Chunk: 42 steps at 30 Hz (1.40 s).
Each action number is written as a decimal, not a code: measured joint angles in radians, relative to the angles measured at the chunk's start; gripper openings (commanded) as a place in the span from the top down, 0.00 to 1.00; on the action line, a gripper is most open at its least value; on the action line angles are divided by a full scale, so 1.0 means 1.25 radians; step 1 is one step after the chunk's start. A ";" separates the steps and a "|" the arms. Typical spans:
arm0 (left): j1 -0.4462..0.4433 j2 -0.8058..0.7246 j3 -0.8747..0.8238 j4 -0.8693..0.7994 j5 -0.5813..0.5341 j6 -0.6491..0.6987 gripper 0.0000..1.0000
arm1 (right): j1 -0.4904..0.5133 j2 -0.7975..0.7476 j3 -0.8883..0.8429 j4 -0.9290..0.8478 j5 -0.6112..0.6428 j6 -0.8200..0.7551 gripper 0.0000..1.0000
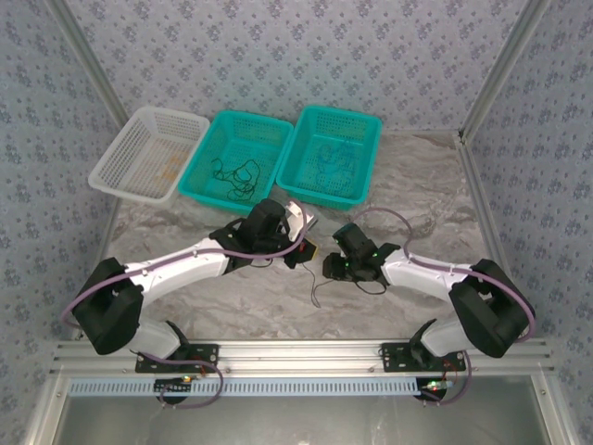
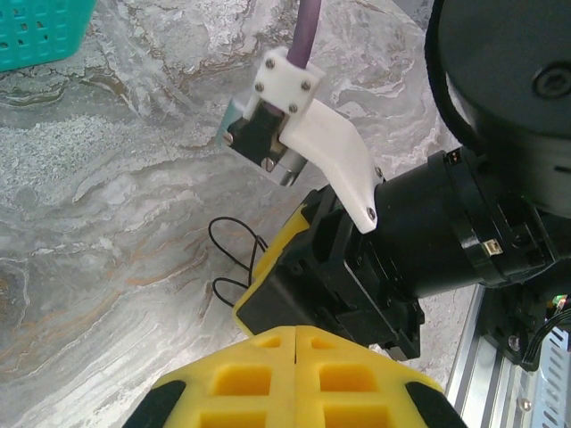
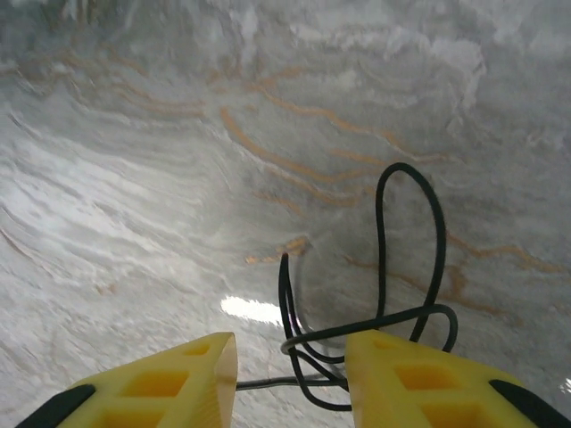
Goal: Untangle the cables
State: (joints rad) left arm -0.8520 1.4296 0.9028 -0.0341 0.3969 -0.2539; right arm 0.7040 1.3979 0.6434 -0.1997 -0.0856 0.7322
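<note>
At the centre of the counter (image 1: 422,199), between the two wrists, lies the black cable (image 3: 380,241). In the right wrist view it forms a tall, narrow loop directly ahead of the right gripper (image 3: 292,352). The loop is offset towards the finger on the right of that view, and its long axis points away from the fingers. The lower turns cross at the fingertips, and one strand runs crosswise through the gap. The right fingers stand apart, with a gap far wider than the strand, and clamp nothing.

The left gripper (image 2: 294,334) has its fingers pressed fully together. Whether a strand is pinched in the seam cannot be told. In the left wrist view, two small loops of the cable lie on the counter ahead of these fingers, just beside the right gripper's finger.

In the top view, a loose tail of the cable trails towards the near edge.

Judgement: the right arm is nearer the loop. Closing its fingers would likely take the crosswise strand. The pull should then run away from the left gripper.
</note>
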 measured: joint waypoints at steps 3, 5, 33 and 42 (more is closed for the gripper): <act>0.001 0.000 0.000 0.000 0.000 0.000 1.00 | -0.011 0.000 0.000 0.020 0.003 0.014 0.60; 0.001 0.000 0.000 0.000 0.000 0.000 1.00 | -0.013 0.001 0.000 0.023 0.009 0.020 0.61; 0.005 0.000 0.000 0.005 0.010 -0.001 1.00 | -0.031 0.038 -0.006 0.119 0.150 0.172 0.77; 0.008 0.000 0.000 0.008 0.025 -0.001 1.00 | -0.033 0.094 -0.004 0.175 0.188 0.184 0.92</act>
State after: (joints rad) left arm -0.8421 1.4300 0.9028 -0.0246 0.4278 -0.2554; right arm 0.6624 1.5150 0.6380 0.0185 0.1490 0.9623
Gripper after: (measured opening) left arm 0.043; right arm 0.106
